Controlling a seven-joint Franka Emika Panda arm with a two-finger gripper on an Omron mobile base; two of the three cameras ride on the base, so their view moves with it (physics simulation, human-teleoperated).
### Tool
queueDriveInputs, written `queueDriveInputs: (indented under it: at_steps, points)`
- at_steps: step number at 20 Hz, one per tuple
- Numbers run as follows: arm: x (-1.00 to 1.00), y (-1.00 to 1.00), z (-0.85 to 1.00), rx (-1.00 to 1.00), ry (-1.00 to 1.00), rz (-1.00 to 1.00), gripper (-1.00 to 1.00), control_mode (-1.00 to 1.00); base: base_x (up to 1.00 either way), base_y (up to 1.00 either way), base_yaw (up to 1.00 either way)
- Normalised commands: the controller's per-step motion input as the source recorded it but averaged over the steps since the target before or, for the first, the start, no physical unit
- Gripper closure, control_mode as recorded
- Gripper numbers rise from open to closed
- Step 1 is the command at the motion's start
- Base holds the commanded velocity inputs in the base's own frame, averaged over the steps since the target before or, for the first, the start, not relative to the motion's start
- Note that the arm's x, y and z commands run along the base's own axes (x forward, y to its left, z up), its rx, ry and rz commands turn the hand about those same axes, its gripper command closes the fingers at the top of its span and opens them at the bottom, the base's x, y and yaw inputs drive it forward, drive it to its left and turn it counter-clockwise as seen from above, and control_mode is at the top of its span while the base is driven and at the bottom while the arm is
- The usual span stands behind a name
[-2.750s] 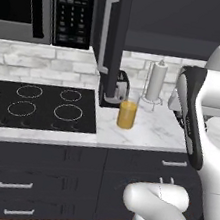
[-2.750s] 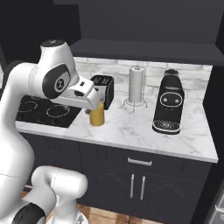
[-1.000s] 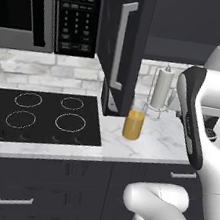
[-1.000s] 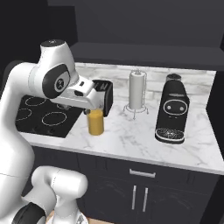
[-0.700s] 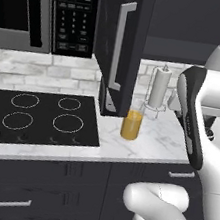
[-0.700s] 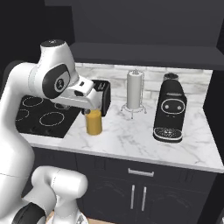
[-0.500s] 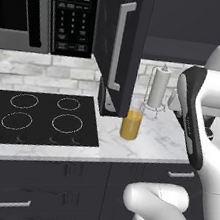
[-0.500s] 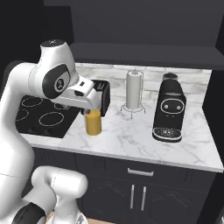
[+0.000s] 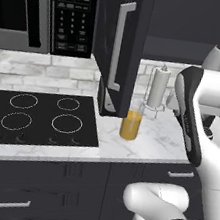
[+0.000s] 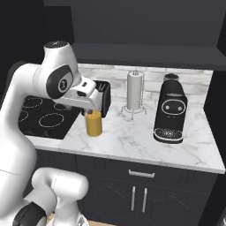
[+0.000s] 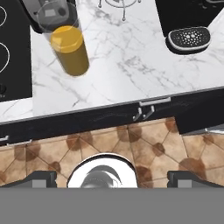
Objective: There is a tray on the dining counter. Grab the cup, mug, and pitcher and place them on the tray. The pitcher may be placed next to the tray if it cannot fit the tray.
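jaws: wide apart, held nothing; gripper hung above floor
left base view: pitcher stood on marble counter, right of cooktop
right base view: pitcher left of paper towel roll, coffee machine far right

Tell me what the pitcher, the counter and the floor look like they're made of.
The pitcher looks like clear glass: its upper wall is see-through above an amber-orange fill. The counter looks like polished white marble, with grey veins and a soft sheen, though it could be an imitation. The floor looks like matte brown stone or ceramic tile, laid in an angled pattern.
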Motion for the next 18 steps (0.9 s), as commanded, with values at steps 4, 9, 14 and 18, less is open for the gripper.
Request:
queueDriveInputs:
  at_steps: [4, 9, 14, 18]
  points:
    - [0.48, 0.00, -0.30, 0.00, 0.00, 0.00, -1.00, -1.00, 0.00, 0.00, 0.00]
    - [0.49, 0.00, -0.34, 0.00, 0.00, 0.00, -1.00, -1.00, 0.00, 0.00, 0.00]
    - [0.36, 0.06, -0.35, 0.00, 0.00, 0.00, -1.00, -1.00, 0.00, 0.00, 0.00]
    - [0.28, 0.09, -0.30, 0.00, 0.00, 0.00, -1.00, -1.00, 0.00, 0.00, 0.00]
